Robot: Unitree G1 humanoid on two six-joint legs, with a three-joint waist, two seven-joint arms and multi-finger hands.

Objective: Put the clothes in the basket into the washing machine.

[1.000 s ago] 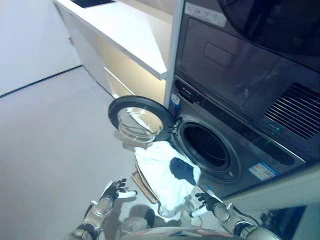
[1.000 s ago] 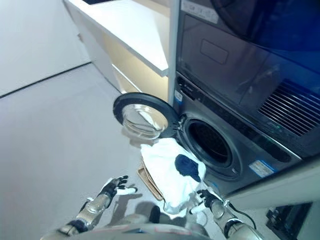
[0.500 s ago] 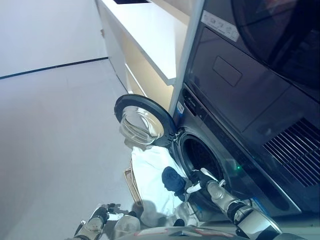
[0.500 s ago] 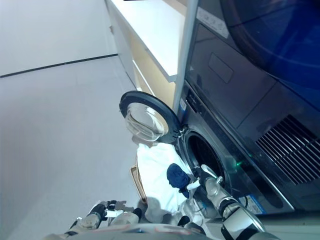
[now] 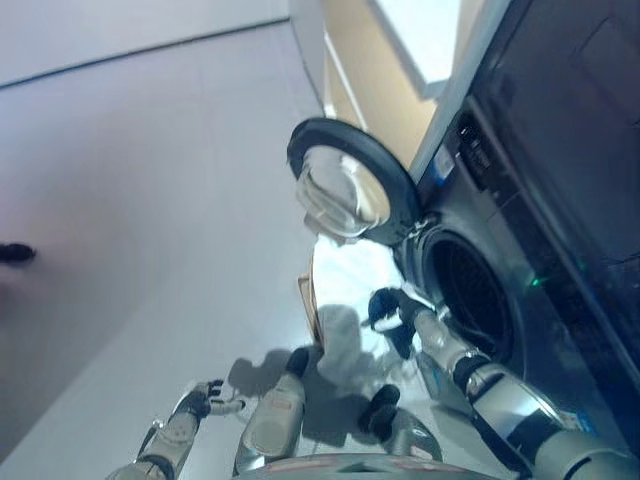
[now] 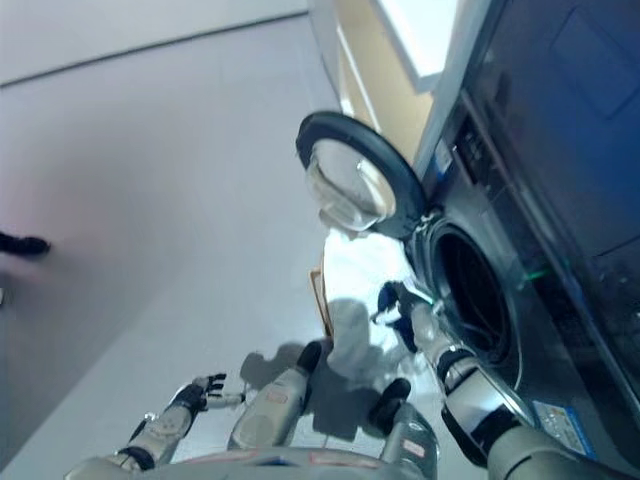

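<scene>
**Right hand at the drum mouth by a dark garment**

The right hand (image 5: pixel 392 308) reaches open-fingered for a dark blue garment (image 5: pixel 398 322) just at 9 o'clock of the washing machine's (image 6: pixel 520 250) round opening. The glass-bowled door (image 5: pixel 350 182) stands swung wide. White clothes (image 5: pixel 345 300) heap over the basket (image 5: pixel 309 308), whose edge shows beside them. The left hand (image 6: pixel 200 392) hangs with fingers loosely spread over bare grey floor (image 5: pixel 150 200), clearer in the right eye view.

This looks like a home laundry room: a dark front-loading washing machine (image 5: pixel 480 300) with its round glass door (image 5: pixel 345 185) swung open is built in under another dark appliance (image 5: pixel 570 90), beside a white tabletop (image 5: pixel 430 35) over pale cabinets (image 5: pixel 360 80), on a smooth grey floor (image 5: pixel 150 200).
</scene>
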